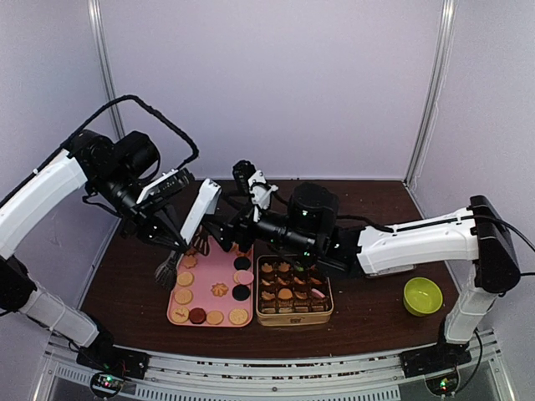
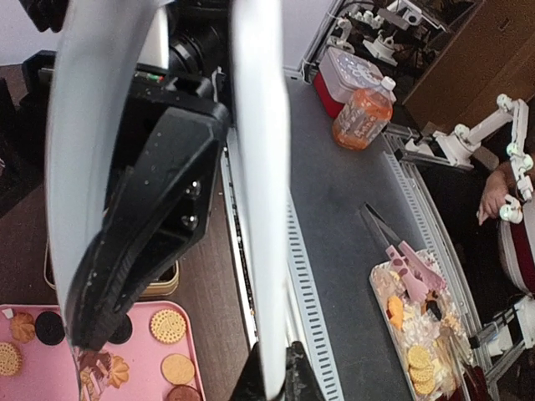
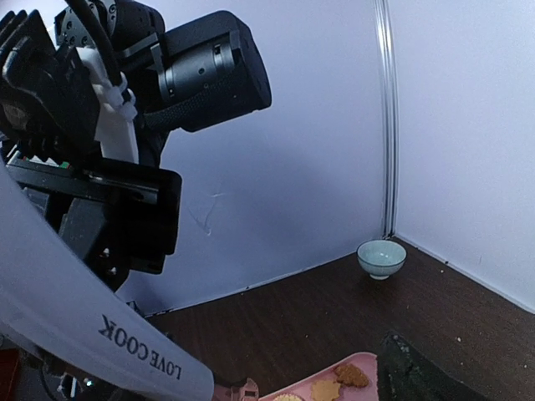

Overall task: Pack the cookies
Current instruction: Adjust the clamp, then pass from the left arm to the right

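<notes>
Many cookies [image 1: 184, 296] on pink tray [image 1: 203, 282] — left hand [image 1: 171, 238] grips tongs [image 1: 167, 269].

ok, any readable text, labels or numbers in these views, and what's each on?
"LOVE COOK": printed on the white arm of the tongs, seen in the right wrist view.
Nothing else is readable. The bottle in the left wrist view shows no legible label, and the top view shows no text.

Soft, even light from overhead filled the scene, with faint shadows on the dark counter [image 1: 376, 322]. In the left wrist view the white tongs [image 2: 259, 167] blurred near the lens; the cookies [image 2: 168, 326] were crisp.
</notes>
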`<state>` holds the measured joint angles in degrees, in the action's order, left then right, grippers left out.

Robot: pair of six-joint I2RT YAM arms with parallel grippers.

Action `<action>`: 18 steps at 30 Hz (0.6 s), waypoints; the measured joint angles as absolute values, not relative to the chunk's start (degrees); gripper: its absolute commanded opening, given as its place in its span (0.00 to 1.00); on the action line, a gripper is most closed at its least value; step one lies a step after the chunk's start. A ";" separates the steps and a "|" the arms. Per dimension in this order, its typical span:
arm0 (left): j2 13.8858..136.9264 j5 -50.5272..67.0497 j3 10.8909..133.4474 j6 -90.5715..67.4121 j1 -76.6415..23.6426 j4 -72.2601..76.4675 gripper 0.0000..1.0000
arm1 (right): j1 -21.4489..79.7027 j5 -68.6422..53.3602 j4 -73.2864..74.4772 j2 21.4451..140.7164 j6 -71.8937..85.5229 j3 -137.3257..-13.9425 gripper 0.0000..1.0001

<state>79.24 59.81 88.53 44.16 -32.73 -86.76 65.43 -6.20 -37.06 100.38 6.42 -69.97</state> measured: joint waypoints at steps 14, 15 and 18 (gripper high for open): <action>80.29 50.98 87.53 41.60 -33.43 -83.15 0.00 | 61.89 -11.16 -21.65 89.10 7.18 -60.86 0.85; 80.29 50.28 87.33 40.73 -33.43 -82.19 0.00 | 62.08 -11.60 -21.45 89.19 7.33 -61.30 0.85; 80.29 48.31 86.91 38.94 -33.43 -79.79 0.00 | 62.81 -12.49 -20.78 90.11 7.51 -63.90 0.85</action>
<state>80.29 48.31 86.91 38.94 -33.43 -79.79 62.81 -12.49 -20.78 90.11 7.51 -63.90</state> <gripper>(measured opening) 0.035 0.848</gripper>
